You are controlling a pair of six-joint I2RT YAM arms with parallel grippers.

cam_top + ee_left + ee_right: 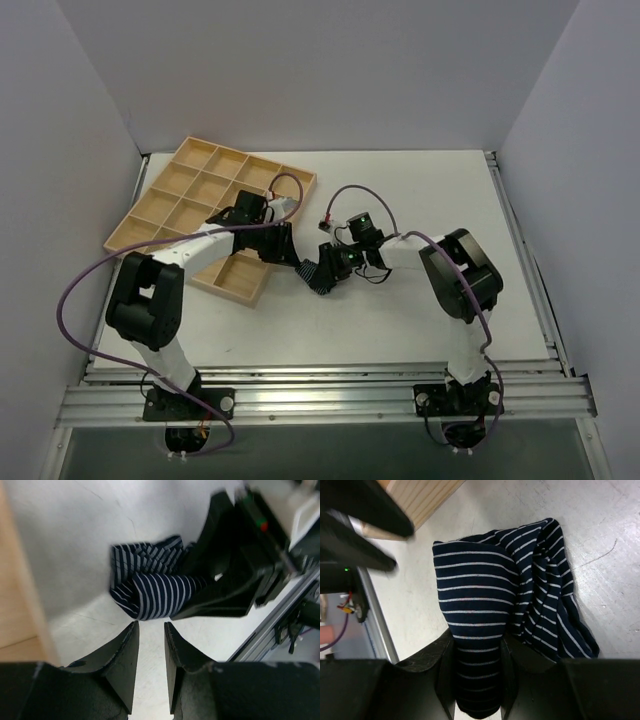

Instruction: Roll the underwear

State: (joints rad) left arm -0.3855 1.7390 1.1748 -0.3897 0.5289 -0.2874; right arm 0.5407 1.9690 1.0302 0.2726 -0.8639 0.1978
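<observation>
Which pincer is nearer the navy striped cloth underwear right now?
Right. The right pincer is clamped on a fold of the navy striped cloth underwear; the left pincer sits open just short of it, holding nothing.

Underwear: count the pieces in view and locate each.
1. The underwear lies on the table beside the tray, pinched in the right end effector; the left arm hides some tray cells.

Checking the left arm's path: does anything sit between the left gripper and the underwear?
Nothing visible does. Only bare table lies between the open left gripper and the underwear. The right gripper is clamped on the cloth from the side, off that path.
</observation>
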